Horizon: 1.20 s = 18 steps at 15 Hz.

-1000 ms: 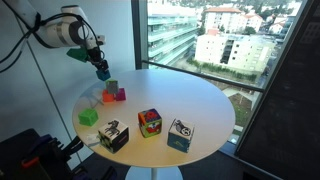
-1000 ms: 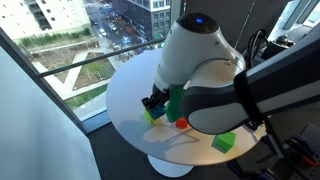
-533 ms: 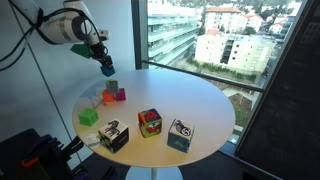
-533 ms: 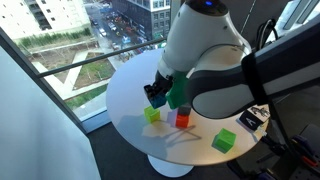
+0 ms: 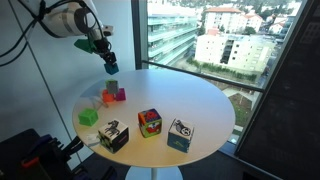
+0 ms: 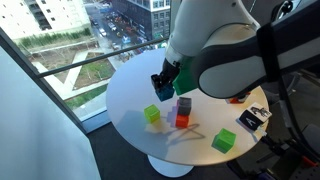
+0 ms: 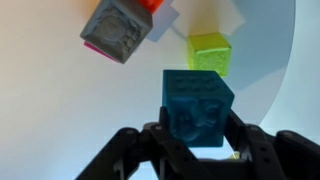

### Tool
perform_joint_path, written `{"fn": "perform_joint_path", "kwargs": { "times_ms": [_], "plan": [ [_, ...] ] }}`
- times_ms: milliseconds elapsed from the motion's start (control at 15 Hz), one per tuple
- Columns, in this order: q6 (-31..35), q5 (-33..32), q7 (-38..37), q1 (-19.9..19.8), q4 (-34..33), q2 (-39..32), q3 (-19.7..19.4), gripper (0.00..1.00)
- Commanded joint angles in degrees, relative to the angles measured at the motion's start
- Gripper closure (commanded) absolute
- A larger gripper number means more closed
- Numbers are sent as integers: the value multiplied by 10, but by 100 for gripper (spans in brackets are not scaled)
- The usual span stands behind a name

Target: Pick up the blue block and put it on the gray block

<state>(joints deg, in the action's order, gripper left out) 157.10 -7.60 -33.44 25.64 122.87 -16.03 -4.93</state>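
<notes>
My gripper (image 7: 197, 122) is shut on the blue block (image 7: 197, 100), a small teal cube held well above the round white table (image 5: 190, 100). An exterior view shows the gripper (image 5: 108, 62) high over the table's far left edge with the blue block (image 5: 111, 68) in its fingers. The lime block (image 5: 108, 97), a pale greenish cube, rests on the table below and shows yellow-green in the wrist view (image 7: 210, 50). In an exterior view the gripper (image 6: 163, 86) hangs above and slightly left of the gray block (image 6: 152, 114).
A small pink block (image 5: 120, 95) sits under the gray block, beside an orange piece (image 6: 183, 121). A bright green cube (image 5: 89, 117) and three picture cubes (image 5: 150, 122) stand nearer the front. The robot's big white arm (image 6: 215, 45) looms over the table.
The gripper has risen with the blue block, moving up and away from the table surface. The blocks on the table have not moved.
</notes>
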Motion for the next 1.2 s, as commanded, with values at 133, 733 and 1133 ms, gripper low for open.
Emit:
{"fn": "perform_joint_path", "kwargs": {
  "times_ms": [133,733,1133],
  "plan": [
    [-90,-5,17,-50,-8,45,41,70],
    [-187,3,61,-100,-11,62,82,70],
    [-207,-2,87,-110,-7,60,92,70]
  ]
}}
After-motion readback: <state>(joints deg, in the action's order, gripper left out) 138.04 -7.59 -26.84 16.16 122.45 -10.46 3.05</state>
